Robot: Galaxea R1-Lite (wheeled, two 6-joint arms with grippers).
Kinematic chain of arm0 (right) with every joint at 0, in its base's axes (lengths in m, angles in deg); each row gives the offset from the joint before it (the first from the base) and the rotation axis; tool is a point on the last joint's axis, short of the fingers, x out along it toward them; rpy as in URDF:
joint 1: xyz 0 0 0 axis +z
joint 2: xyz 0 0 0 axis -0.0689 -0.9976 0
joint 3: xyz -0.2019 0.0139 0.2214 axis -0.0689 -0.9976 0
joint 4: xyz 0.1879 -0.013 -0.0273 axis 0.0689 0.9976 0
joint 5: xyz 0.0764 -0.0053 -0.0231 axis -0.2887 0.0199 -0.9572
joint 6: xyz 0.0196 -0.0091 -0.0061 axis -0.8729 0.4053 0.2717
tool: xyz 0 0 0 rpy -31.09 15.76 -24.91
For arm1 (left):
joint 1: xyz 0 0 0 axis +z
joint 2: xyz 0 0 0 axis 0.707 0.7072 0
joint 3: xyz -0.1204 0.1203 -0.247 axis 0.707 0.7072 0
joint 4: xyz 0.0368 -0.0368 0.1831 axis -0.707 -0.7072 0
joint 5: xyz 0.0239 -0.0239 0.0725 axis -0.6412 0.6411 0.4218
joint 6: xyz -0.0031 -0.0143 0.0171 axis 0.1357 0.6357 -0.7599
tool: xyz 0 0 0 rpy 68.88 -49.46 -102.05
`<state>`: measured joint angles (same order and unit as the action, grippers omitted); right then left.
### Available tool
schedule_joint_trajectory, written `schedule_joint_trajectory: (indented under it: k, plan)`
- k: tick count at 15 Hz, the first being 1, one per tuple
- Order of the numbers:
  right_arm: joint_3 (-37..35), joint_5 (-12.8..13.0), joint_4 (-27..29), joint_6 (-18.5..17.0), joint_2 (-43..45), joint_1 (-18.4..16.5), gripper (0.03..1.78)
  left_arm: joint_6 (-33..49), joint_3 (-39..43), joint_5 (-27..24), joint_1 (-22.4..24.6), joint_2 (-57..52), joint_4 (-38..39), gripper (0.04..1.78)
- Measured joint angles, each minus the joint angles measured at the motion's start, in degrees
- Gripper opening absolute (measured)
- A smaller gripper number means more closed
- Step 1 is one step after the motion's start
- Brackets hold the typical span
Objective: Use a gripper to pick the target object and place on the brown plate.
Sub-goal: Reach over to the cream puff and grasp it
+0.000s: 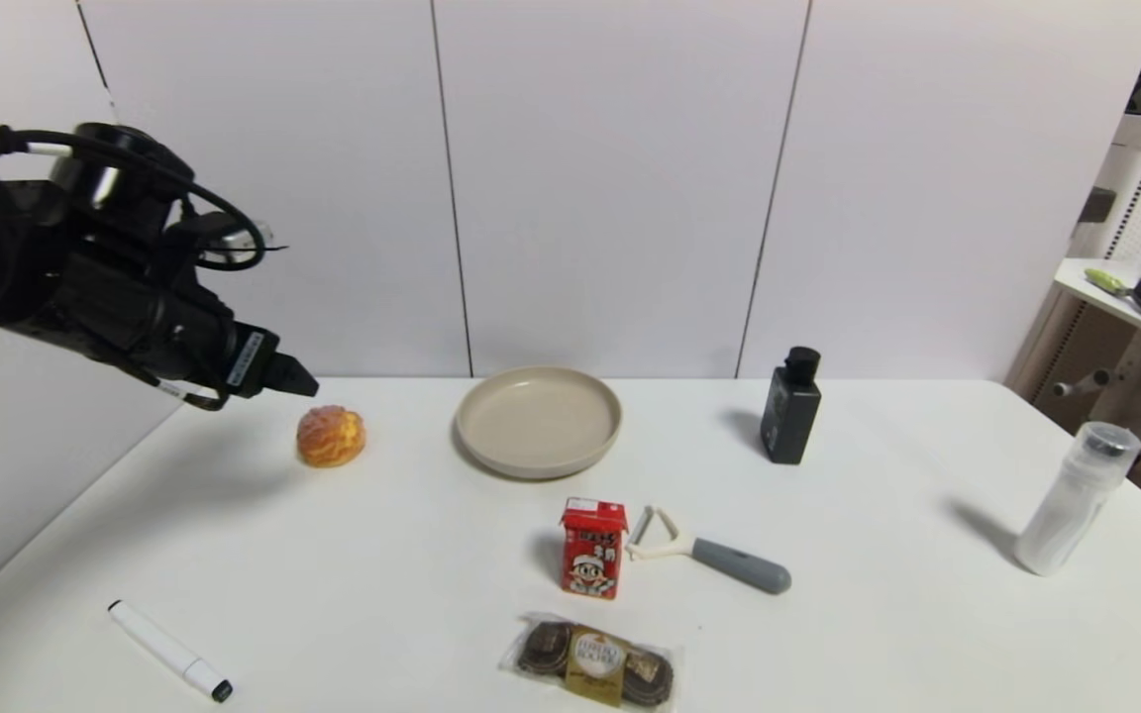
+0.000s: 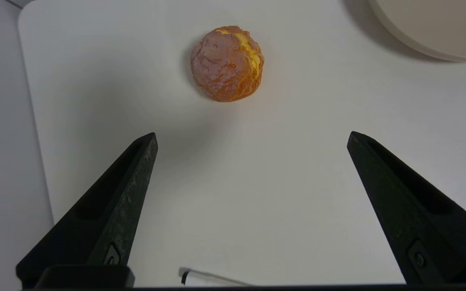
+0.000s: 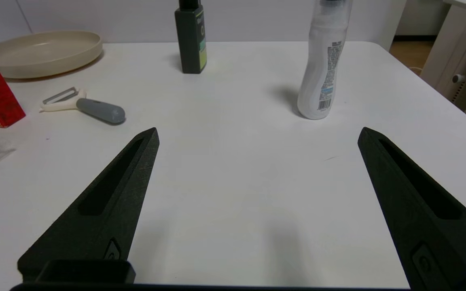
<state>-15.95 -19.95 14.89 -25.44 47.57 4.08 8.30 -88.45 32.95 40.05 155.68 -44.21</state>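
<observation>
White laminate covered the table [image 1: 412, 555], which stood against a pale panelled wall; the left gripper [image 1: 295, 378] hung in the air above the table's left edge, its black body wrapped in looped cables, its tip pointing toward the bun [image 1: 331, 436] and just short of it. In the left wrist view the left gripper [image 2: 252, 139] had its two black fingers [image 2: 136, 169] spread wide apart with nothing between them; the bun [image 2: 227, 63] sat on the bare tabletop ahead of the gap, not touched by either finger. The bun was round, golden-orange and bumpy, resting near the far left of the table; the plate [image 1: 538, 456], a shallow beige dish with a raised rim, lay to its right, a short way apart, with nothing on it. A curve of the plate [image 2: 419, 44] showed at one corner of the left wrist view.

The right gripper [image 3: 258, 135] showed only in its own wrist view, low over the right part of the table, its fingers likewise parted and holding nothing; ahead of it were a white bottle [image 3: 325, 60], a dark bottle [image 3: 191, 36], a peeler [image 3: 85, 106] with a grey handle, and the plate [image 3: 43, 60].

Elsewhere on the table stood a red drink carton [image 1: 592, 548], the peeler [image 1: 719, 557] just beside it, wrapped chocolates [image 1: 590, 662] nearer the front edge, a white marker [image 1: 169, 651] at front left, the dark bottle [image 1: 790, 406] right of the plate, and the white bottle [image 1: 1076, 497] far right.
</observation>
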Motion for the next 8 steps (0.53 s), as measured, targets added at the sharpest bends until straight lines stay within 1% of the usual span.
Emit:
schedule_joint_trajectory:
  k: [4,8]
  plan:
    - [0.0,0.0,0.0,0.05,0.0,0.0,1.7,0.02,-5.44,0.09,-0.22,11.61,-0.78,1.69]
    - [0.0,0.0,0.0,0.05,0.0,0.0,1.7,0.27,-9.35,0.09,0.18,18.49,-0.66,1.69]
